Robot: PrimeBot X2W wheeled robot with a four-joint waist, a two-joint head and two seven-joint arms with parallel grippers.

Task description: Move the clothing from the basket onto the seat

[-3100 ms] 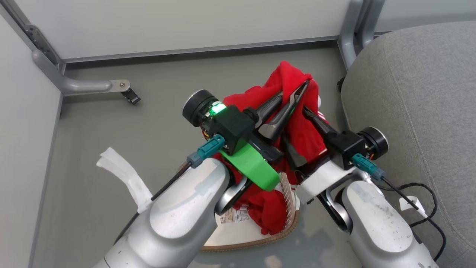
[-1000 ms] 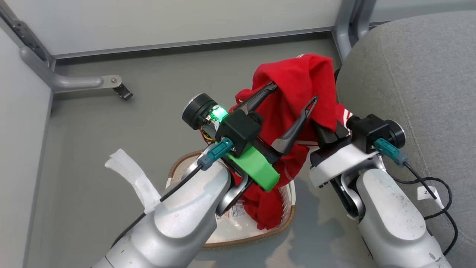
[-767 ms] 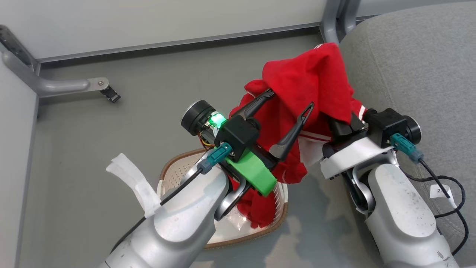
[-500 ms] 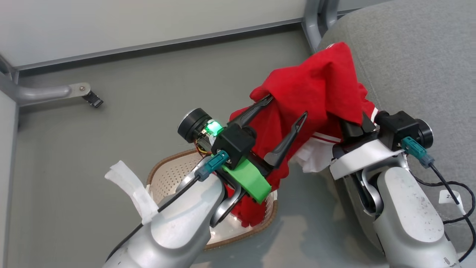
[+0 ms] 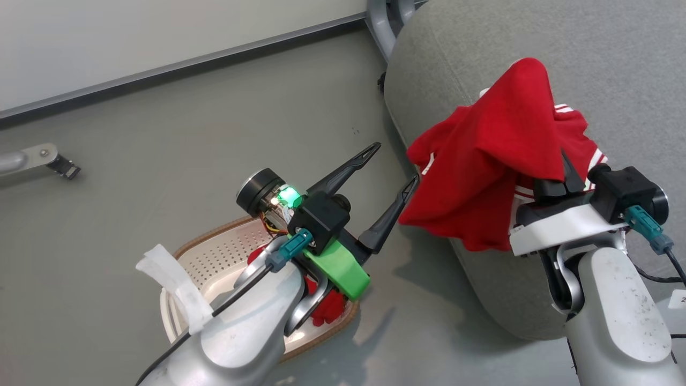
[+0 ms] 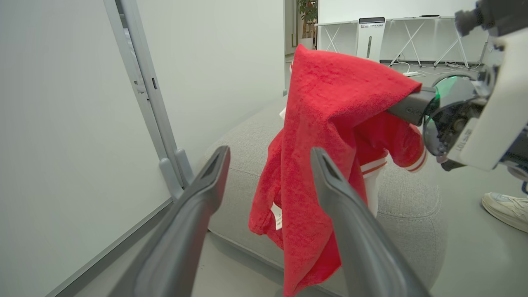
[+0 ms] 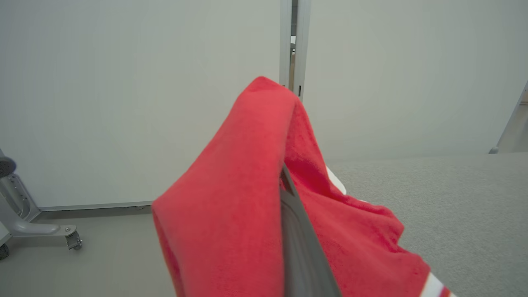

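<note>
A red garment of the clothing (image 5: 493, 155) with white stripes hangs draped over my right gripper (image 5: 563, 158), which is shut on it above the front edge of the grey seat (image 5: 482, 48). In the right wrist view the cloth (image 7: 231, 206) covers the shut fingers (image 7: 297, 247). My left gripper (image 5: 395, 162) stands open, holding nothing, just left of the garment and above the floor. In the left wrist view the garment (image 6: 326, 107) hangs beyond the open fingers (image 6: 214, 173). More red clothing (image 5: 328, 308) lies in the cream basket (image 5: 214, 252), partly hidden under my left arm.
A grey metal frame leg with a caster (image 5: 32, 161) stands on the floor at the far left, and partition walls run behind. A person's shoe (image 6: 507, 208) rests on the floor beyond the seat. A black cable (image 5: 651, 276) hangs from my right arm.
My left gripper opened and let go of the garment. The right gripper carried it right, over the seat's edge. The camera turned right, so the basket slid to the lower left.
</note>
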